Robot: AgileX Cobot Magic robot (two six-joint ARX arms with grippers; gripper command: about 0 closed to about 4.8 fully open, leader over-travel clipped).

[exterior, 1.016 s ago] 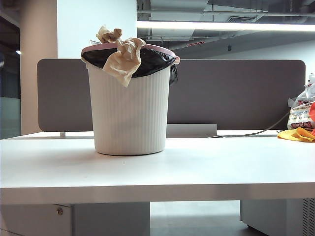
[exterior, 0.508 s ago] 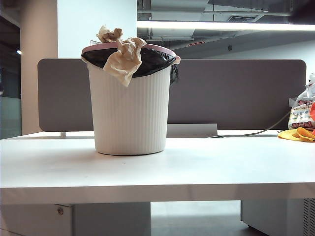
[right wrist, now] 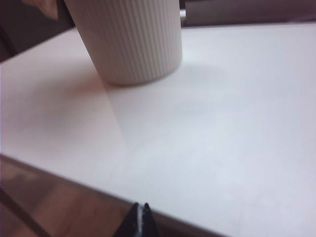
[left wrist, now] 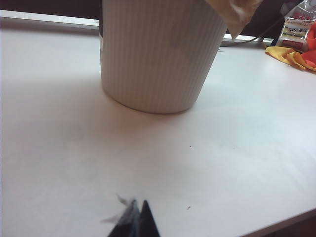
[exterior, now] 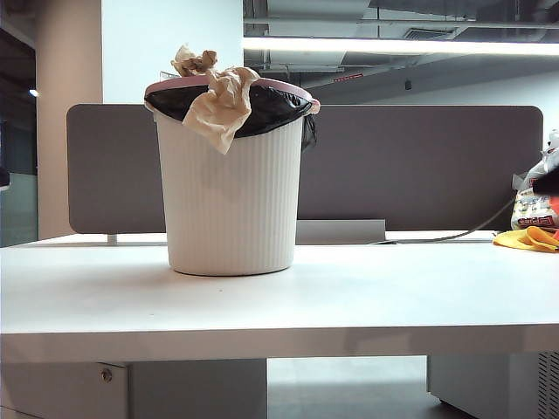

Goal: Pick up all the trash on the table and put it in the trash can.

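The trash can (exterior: 231, 188), white and ribbed with a pink rim and a black liner, stands on the table (exterior: 349, 297). One beige wad of trash (exterior: 192, 61) sticks up above the rim. A larger crumpled piece of trash (exterior: 220, 109) hangs over the front of the rim. My left gripper (left wrist: 138, 205) is shut on a small greyish scrap, low over the table in front of the trash can (left wrist: 158, 54); the hanging paper (left wrist: 237, 12) shows above. My right gripper (right wrist: 140, 206) is shut and empty over the table's front edge, well away from the trash can (right wrist: 128, 39).
A white printed bag (exterior: 533, 205) and yellow-orange items (exterior: 528, 238) lie at the table's far right. A grey divider panel (exterior: 419, 166) stands behind the table, with a cable (exterior: 454, 236) along its foot. A dark arm part (exterior: 550, 181) shows at the right edge.
The can and the paper on it have not moved. A dark arm part has come into the exterior view at the right edge, in front of the bag, and another at the left edge.
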